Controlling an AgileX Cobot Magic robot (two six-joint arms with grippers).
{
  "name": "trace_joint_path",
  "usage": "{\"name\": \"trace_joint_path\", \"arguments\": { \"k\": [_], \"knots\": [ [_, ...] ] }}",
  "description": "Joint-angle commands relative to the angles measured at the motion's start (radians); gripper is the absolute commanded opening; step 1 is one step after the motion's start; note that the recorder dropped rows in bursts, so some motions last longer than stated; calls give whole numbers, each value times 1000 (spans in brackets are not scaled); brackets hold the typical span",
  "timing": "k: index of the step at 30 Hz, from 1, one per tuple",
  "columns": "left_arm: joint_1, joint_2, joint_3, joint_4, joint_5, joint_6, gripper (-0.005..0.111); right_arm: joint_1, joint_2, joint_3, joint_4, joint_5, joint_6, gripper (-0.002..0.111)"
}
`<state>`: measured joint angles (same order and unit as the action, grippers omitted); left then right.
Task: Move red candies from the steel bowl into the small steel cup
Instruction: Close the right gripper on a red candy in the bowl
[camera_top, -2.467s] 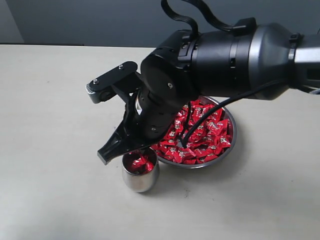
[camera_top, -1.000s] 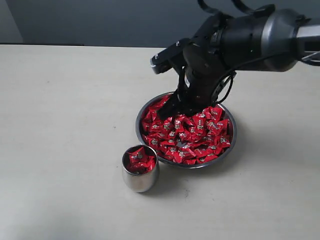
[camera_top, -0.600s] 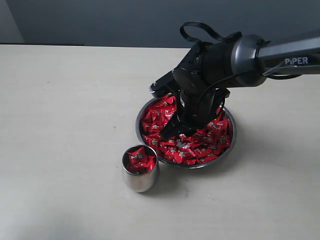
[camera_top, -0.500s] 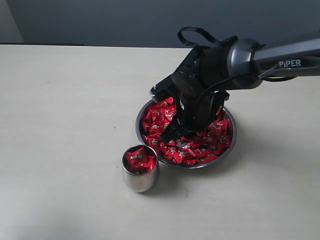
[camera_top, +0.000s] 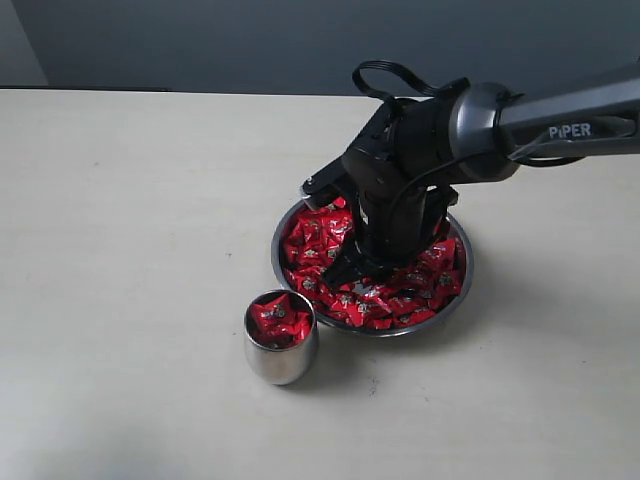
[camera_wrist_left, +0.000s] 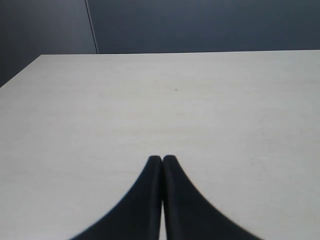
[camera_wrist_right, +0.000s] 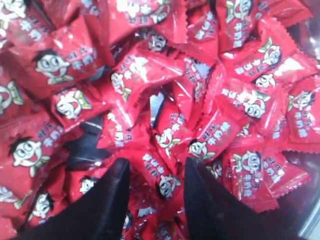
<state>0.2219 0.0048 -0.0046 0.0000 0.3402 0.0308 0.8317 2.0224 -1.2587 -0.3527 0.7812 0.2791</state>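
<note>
Right gripper (camera_top: 352, 270) is down among the candies (camera_top: 405, 285) in the bowl (camera_top: 466, 262). Its jaws are apart and its tips press into the heap just toward eight o'clock of the bowl's middle. In the right wrist view the gripper (camera_wrist_right: 157, 169) has its two black fingers (camera_wrist_right: 107, 200) straddling a wrapper or two. Nothing is clamped, and because the wrappers overlap I cannot tell whether any single candy sits cleanly between the fingers.

Candies cover the bowl almost rim to rim. The cup (camera_top: 282, 358) stands at seven o'clock of the bowl, just beside its rim, and already holds a few candies that reach close to its lip. I judge the task partly done: some candies are moved, most remain in the bowl, and the cup has little room left. The step in hand looks like another pick: close on a candy, lift, carry it toward seven o'clock and release over the cup.

The pale table (camera_top: 120, 200) shows only the bowl and cup in the exterior view. The arm (camera_top: 480, 115) reaches in from two o'clock and hides the bowl's twelve o'clock part. Left gripper (camera_wrist_left: 162, 160) hangs over bare table with its jaws together, holding nothing, and is out of the exterior view. Nothing blocks the short path to the cup. The risk is that slippery wrappers drag neighbours along, or that one slides off the nearly full cup.
</note>
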Motion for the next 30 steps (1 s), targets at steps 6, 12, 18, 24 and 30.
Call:
{"name": "trace_joint_path", "arguments": {
  "k": [6,12,18,24,30],
  "knots": [
    [-5,-5,5,-6,-10,-1,0,-3,44,-3,-2,1,-3,36],
    [-5,-5,5,-6,-10,-1,0,-3,46,-3,-2,6,-3,36],
    [-5,-5,5,-6,-10,-1,0,-3,46,-3,-6,8,-3,14],
    [-5,-5,5,-6,-10,-1,0,-3,46,-3,-22,8,-3,-1],
    [-5,-5,5,-6,-10,-1,0,-3,15,-3,-19,18,-3,-1]
  ]
}}
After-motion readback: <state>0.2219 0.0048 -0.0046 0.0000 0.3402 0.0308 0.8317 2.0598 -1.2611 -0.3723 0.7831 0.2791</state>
